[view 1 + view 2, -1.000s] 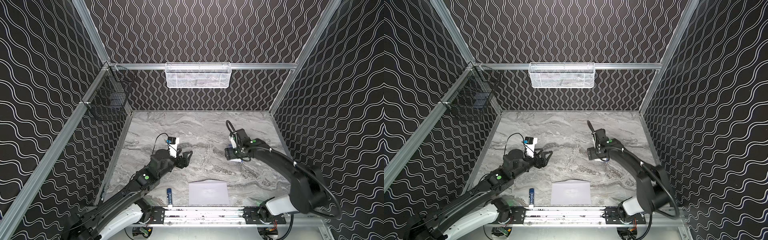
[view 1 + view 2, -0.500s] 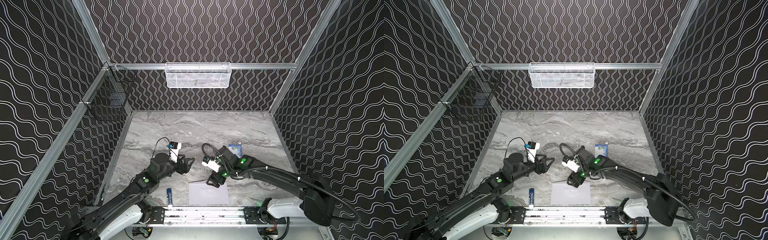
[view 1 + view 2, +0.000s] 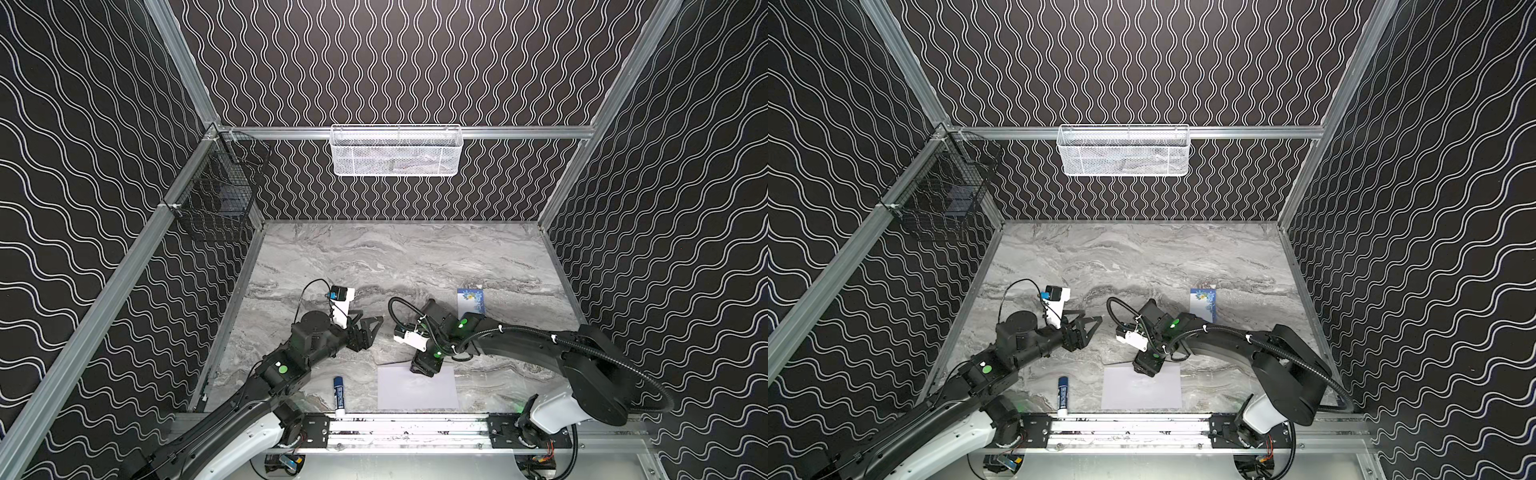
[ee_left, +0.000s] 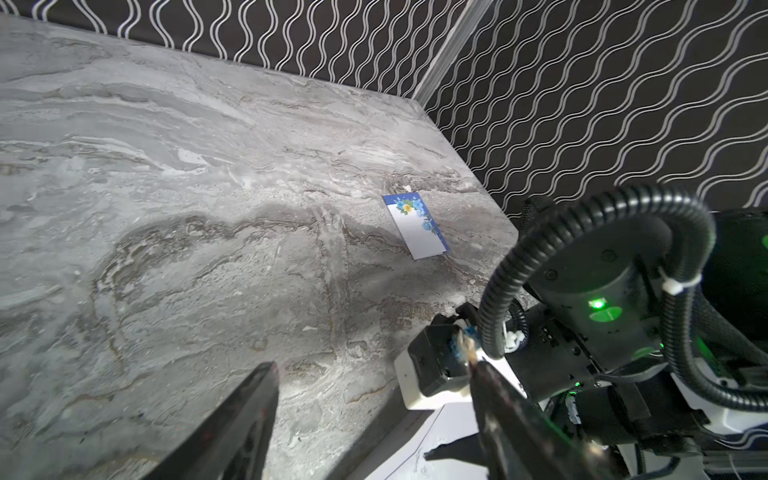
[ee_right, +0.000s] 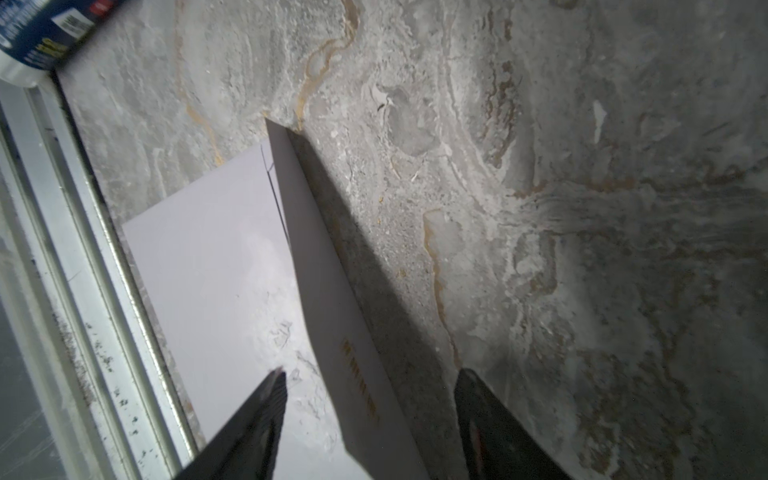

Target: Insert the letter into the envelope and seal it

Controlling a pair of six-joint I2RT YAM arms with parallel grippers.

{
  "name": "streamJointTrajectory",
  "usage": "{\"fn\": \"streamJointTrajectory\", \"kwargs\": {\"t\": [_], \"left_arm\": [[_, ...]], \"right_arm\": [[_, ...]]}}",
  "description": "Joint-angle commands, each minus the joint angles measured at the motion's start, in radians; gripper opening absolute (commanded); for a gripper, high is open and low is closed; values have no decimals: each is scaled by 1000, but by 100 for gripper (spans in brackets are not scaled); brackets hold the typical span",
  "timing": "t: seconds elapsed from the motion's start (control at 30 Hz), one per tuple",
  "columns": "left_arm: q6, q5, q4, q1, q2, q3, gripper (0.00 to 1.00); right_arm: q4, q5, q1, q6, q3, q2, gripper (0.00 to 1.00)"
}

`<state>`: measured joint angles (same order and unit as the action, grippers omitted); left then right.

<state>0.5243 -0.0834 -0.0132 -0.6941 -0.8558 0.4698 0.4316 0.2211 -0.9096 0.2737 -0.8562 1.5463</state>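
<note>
Left gripper (image 3: 371,332): released, empty, above tabletop (image 3: 374,257).
Envelope (image 3: 415,390): flat at front edge, flap (image 5: 324,291) slightly raised.
Right gripper (image 3: 423,370): jaws apart astride flap; risk of creasing or dragging.
Letter (image 3: 470,301): behind, well apart.

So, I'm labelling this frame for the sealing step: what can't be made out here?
Envelope far edge: top views, under the right claw.
Its flap, far end: right wrist view, cut off by the frame.
Letter, any writing: too small everywhere.
Glue stick label: too small in top views, cropped in the right wrist view.
White basket contents: blurred by its mesh.
</note>
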Motion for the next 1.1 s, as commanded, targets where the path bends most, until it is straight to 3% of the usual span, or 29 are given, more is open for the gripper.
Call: {"fn": "streamJointTrajectory", "kwargs": {"t": [0.0, 0.3, 0.53, 0.8, 1.07], "left_arm": [[3, 12, 13, 1, -6, -1, 77], [-12, 23, -4, 0, -13, 26, 77], [-18, 31, -4, 1, -21, 33, 77], [-22, 35, -1, 1, -29, 35, 77], [-17, 43, 3, 0, -29, 20, 77]], "right_arm": [[-63, -19, -2, 36, 8, 28, 59], [-94, -20, 13, 22, -16, 54, 38], [-104, -54, 86, -56, -42, 57, 22], [-92, -44, 159, -231, -115, 82, 21], [-100, -9, 174, -372, -126, 94, 13]]}}
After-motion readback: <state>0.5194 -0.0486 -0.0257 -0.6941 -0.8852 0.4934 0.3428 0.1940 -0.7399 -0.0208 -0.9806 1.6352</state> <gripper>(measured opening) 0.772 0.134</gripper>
